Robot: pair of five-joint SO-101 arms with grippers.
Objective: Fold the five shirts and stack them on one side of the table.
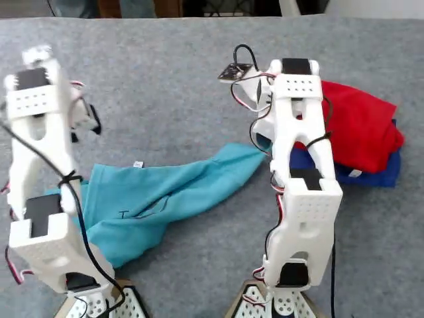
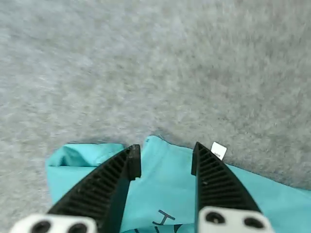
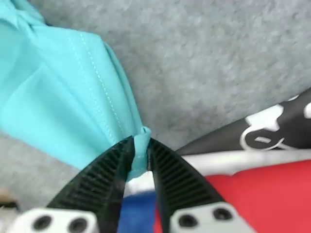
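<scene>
A teal shirt [image 1: 165, 192] lies crumpled and stretched across the middle of the grey table. My right gripper [image 3: 141, 150] is shut on a fold at the shirt's right-hand end [image 1: 255, 151], close to a stack of folded shirts. In that stack a red shirt [image 1: 361, 122] lies on top of a blue shirt [image 1: 371, 173]. My left gripper [image 2: 163, 158] is open above the teal shirt's [image 2: 165, 194] far edge, near its white tag [image 2: 218, 150], with nothing between its fingers. In the high view it sits at the left [image 1: 89, 122].
The right wrist view shows the red shirt [image 3: 252, 204], a blue one [image 3: 138, 218] and a black fabric with white print [image 3: 252, 136] just beside the pinched fold. Bare grey table [image 1: 152, 79] spreads across the far side. Both arm bases stand at the near edge.
</scene>
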